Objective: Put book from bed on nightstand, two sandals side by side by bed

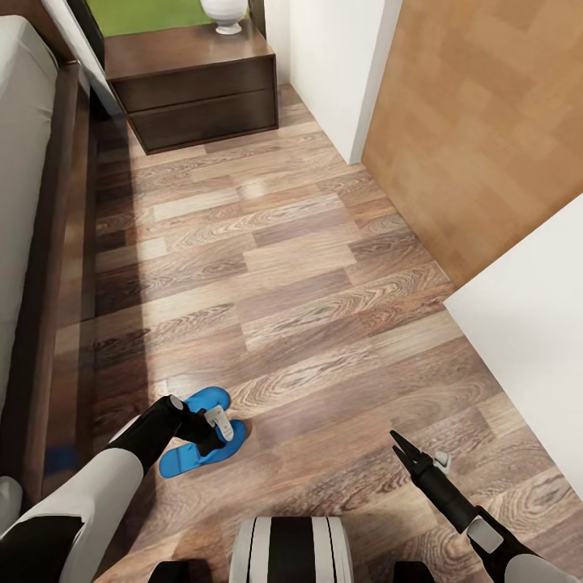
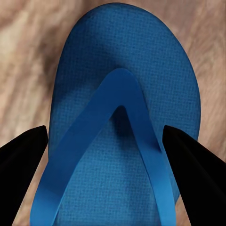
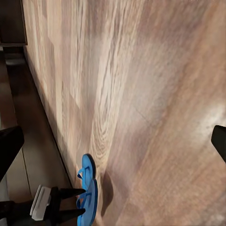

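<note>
Two bright blue sandals lie on the plank floor close to the bed (image 1: pixel 20 162): one sandal (image 1: pixel 209 398) slightly farther, the other sandal (image 1: pixel 180 461) nearer, overlapping in the head view. My left gripper (image 1: pixel 215 431) points down over them. In the left wrist view it (image 2: pixel 104 128) is open, its black fingers (image 2: pixel 26 160) straddling a sandal (image 2: pixel 122 61) seen close up. My right gripper (image 1: pixel 395 439) hovers open over bare floor to the right, and its wrist view shows the sandals (image 3: pixel 87 183) in the distance. The nightstand (image 1: pixel 194 89) stands at the bed's head. The book is out of view.
A white vase (image 1: pixel 225 14) sits on the nightstand. The bed's dark wooden frame (image 1: pixel 57 243) runs along the left. A white wall (image 1: pixel 534 340) and a tan wood panel (image 1: pixel 486 121) close off the right. Open plank floor (image 1: pixel 283 267) lies between.
</note>
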You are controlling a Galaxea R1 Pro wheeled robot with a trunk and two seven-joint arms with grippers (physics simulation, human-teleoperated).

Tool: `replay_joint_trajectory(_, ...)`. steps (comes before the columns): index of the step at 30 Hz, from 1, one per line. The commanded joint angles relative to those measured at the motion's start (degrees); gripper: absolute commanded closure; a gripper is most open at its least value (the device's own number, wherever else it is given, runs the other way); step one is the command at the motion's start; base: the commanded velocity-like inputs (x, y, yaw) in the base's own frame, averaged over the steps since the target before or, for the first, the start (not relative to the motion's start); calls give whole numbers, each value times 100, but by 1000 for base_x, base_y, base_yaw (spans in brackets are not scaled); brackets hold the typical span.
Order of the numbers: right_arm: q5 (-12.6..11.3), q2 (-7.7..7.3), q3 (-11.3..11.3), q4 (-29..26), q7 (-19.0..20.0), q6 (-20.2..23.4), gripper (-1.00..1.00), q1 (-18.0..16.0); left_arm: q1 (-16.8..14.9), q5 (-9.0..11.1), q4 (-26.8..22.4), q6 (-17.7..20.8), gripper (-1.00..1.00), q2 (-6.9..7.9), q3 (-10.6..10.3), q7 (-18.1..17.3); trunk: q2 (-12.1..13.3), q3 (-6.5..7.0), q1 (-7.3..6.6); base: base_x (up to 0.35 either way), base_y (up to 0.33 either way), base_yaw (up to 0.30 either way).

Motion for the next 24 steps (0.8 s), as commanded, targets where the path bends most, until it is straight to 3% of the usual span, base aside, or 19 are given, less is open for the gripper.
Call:
replay_joint_trajectory(1,-59,-2,31,2,14,60,-100,-1,0,3,-13,53,100,2,-21,-22,-1,-3,-1,3,0,0)
replay_joint_trajectory(24,-59,14,31,2,14,60,-100,-1,0,-3,-13,63,100,-1,-18,-18,-1,-3,-1,31,32,0)
